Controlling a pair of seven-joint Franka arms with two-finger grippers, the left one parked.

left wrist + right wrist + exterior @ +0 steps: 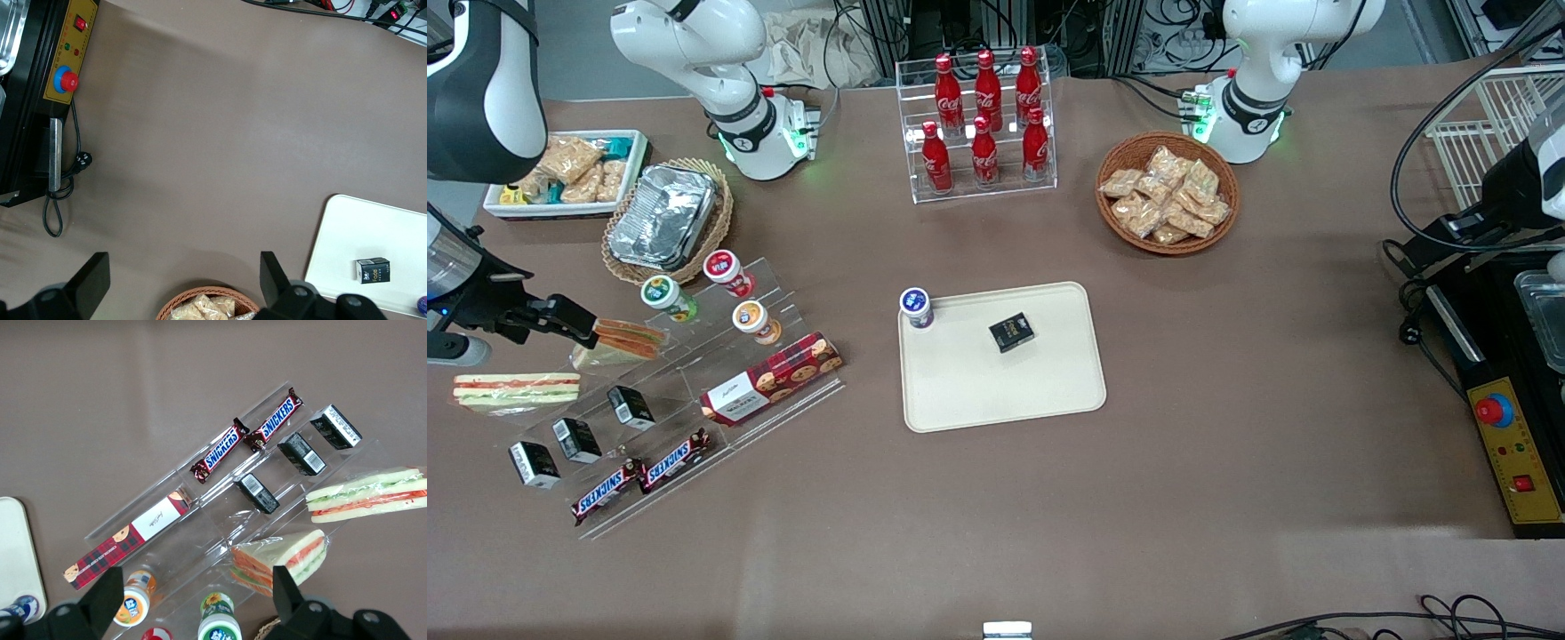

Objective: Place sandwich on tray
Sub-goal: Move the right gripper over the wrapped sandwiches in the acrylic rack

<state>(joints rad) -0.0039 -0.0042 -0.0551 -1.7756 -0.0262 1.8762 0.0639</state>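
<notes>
**Hovering over the snack rack, sandwich not yet picked**

Hanging above the clear rack (685, 400) at my end of the table, my gripper (193, 603) holds nothing and its fingers are spread wide. In the wrist view both fingers frame a gap with cups, rack and part of the orange-filled wedge beneath. So nothing of the task is done: the reach, the grasp, the carry and the set-down are all left.

The sandwich (516, 391) I want, white bread with thin red and green stripes, lies on its side at the rack's outer end, nearer the front camera than my gripper. In the wrist view, the sandwich (370, 495) sits clear of my fingers. It seems to rest partly on the rack's edge, though its clear wrap makes that hard to judge. The tray (1005, 391) lies mid-table, well apart from it.

Just beside the sandwich is the other wedge (623, 342), with thick orange filling, and my fingers now sit closer to that one, so it is the easy mistake. Three small black boxes (578, 440) and two Snickers bars (645, 476) lie near my target, and the cookie box (774, 378) and three cups (734, 298) stand on the rack along my way to the tray.

On the tray a blue-lidded cup (916, 307) stands at one corner and a black box (1011, 332) lies near the middle. The half nearer the front camera is bare, and I judge that the best landing spot.
</notes>
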